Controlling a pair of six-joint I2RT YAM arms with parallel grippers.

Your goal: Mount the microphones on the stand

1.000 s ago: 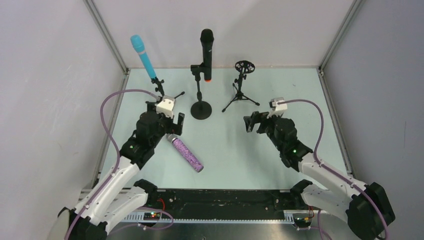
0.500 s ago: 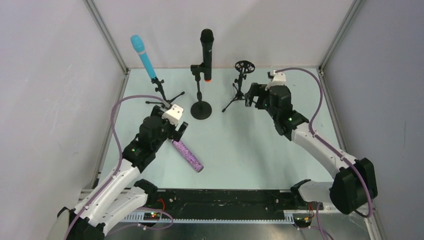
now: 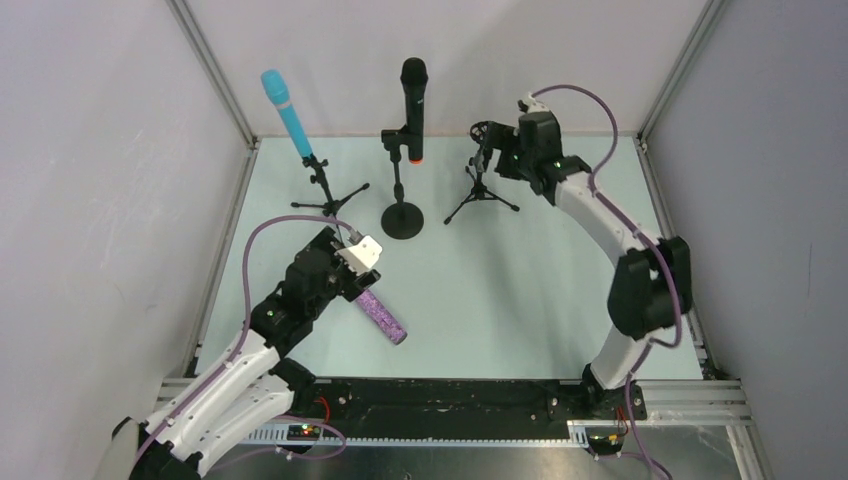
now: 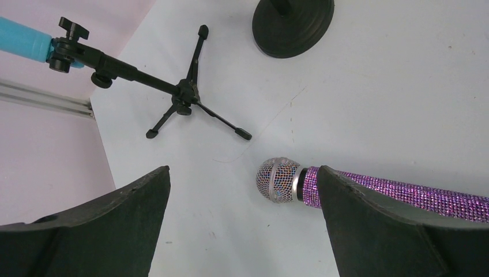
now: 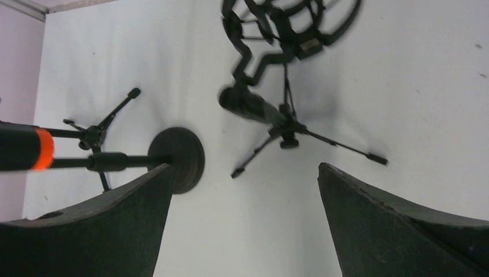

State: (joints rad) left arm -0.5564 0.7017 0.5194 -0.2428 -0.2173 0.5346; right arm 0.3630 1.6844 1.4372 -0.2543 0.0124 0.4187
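Observation:
The purple glitter microphone (image 3: 380, 315) lies flat on the table, and its silver mesh head (image 4: 278, 179) shows in the left wrist view. My left gripper (image 3: 345, 280) is open above that head, and its right finger (image 4: 375, 225) covers part of the glitter body. The turquoise microphone (image 3: 285, 115) sits in the back-left tripod stand (image 3: 325, 190). The black microphone with an orange end (image 3: 413, 105) sits in the round-base stand (image 3: 402, 218). My right gripper (image 3: 497, 155) is open and empty beside the empty tripod stand (image 3: 483, 185), whose ring mount (image 5: 288, 23) shows in the right wrist view.
The enclosure's metal frame posts (image 3: 215, 75) and grey walls close in the back, left and right. The round stand base (image 5: 181, 158) and a tripod leg (image 5: 346, 149) lie below my right gripper (image 5: 245, 167). The turquoise mic's tripod (image 4: 184, 101) stands beyond my left gripper (image 4: 243, 173).
My right arm has swung from mid-table far back to the empty tripod stand. My left gripper has moved slightly nearer and down over the purple microphone's head.

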